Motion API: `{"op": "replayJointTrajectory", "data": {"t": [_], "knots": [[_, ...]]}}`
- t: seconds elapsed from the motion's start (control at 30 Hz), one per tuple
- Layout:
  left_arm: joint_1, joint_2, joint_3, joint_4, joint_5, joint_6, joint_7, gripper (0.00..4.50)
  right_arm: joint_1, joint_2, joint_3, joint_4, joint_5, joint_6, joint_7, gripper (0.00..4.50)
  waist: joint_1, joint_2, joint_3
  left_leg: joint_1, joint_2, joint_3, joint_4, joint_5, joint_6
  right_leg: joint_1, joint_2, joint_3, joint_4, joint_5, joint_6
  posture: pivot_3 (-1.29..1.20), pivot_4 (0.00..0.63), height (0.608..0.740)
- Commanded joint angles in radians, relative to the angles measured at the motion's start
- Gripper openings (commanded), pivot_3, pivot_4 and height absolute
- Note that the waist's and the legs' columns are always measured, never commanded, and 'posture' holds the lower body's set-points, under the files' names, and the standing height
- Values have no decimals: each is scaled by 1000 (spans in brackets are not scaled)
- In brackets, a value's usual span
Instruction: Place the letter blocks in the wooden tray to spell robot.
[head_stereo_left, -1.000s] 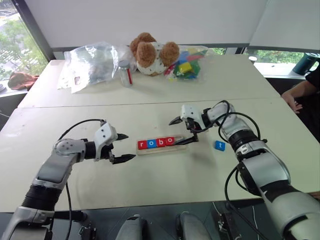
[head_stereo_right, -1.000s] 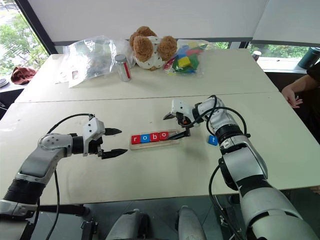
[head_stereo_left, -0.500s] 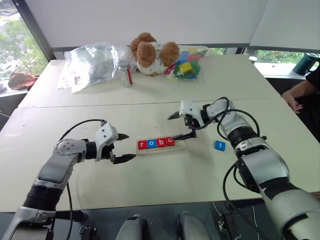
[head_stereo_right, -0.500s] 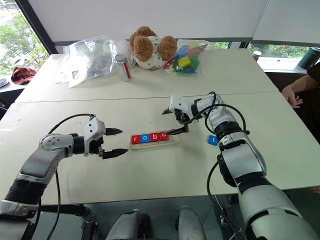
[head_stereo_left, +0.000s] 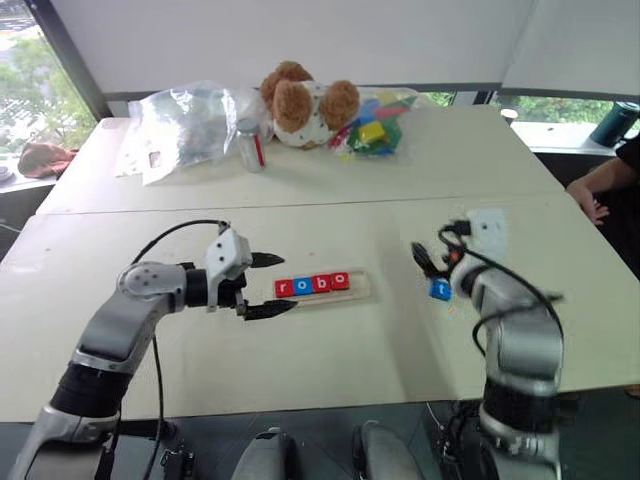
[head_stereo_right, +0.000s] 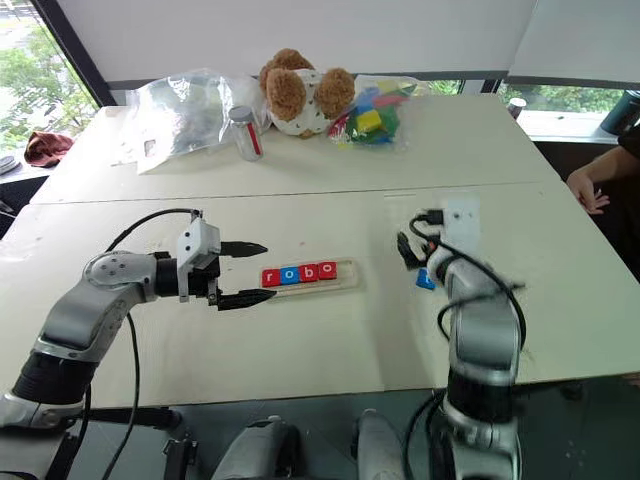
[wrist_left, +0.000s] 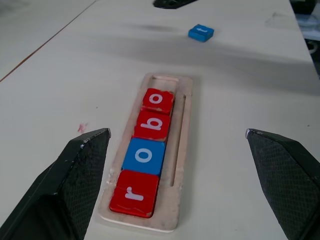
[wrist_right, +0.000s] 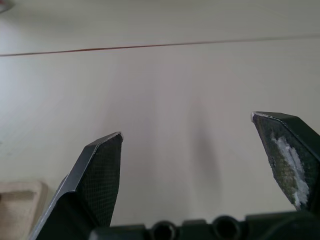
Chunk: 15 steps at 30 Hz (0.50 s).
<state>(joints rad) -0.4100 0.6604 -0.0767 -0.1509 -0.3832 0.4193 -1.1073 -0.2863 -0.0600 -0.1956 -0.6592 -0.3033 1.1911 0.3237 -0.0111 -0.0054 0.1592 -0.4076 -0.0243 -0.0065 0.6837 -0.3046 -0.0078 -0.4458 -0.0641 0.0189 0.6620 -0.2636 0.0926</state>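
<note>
Beside spread right pincer (head_stereo_left: 430, 262), blue t (head_stereo_left: 440, 290) lying loose, awaiting pickup; tray (wrist_left: 184, 165) showing r-o-b-o; left pincer (head_stereo_left: 268, 285) hovering spread nearby.

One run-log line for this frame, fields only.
tray: r, o, b, o in, last slot empty | t block: on table, outside tray | left gripper: open beside tray, empty | right gripper: open, empty

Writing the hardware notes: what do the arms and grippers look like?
Silver-grey arm shells with black joint bands and loose black cables. Each wrist carries a white block. Left gripper and right gripper each have two black pointed fingers with a woven texture; one right finger shows whitish scuffing.
</note>
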Motion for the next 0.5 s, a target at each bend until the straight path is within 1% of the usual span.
{"op": "replayJointTrajectory", "data": {"t": [0.03,0.13,0.2,0.33,0.5], "knots": [[-41,-10,-26,35,6,-22,-25,4500,71,74,48,-154,-41,127,-115,4426,-1,0,0,2,0,0,0,-3,5,2,0,0,-1,0,0,0,150,740],[-56,-14,-49,73,28,-47,-38,4500,85,111,31,-168,-26,195,-152,4426,-8,0,0,9,-2,2,0,-2,7,8,2,0,-1,0,0,0,150,740],[-62,-19,-53,84,27,-50,-42,4500,73,119,6,-156,-6,218,-161,4426,-7,0,0,17,-1,1,-1,-2,7,16,3,0,-1,0,-1,0,150,740],[-50,-16,-49,93,29,-52,-43,4500,36,147,-36,-66,46,193,-174,4426,-7,0,0,18,0,0,-2,-2,7,17,4,-1,-2,0,-1,0,150,740],[-8,2,-29,62,23,-37,-28,4500,-5,159,-35,29,100,144,-200,4426,-8,0,0,17,0,0,-2,-3,7,17,4,-1,-3,0,-1,0,150,740]]}}
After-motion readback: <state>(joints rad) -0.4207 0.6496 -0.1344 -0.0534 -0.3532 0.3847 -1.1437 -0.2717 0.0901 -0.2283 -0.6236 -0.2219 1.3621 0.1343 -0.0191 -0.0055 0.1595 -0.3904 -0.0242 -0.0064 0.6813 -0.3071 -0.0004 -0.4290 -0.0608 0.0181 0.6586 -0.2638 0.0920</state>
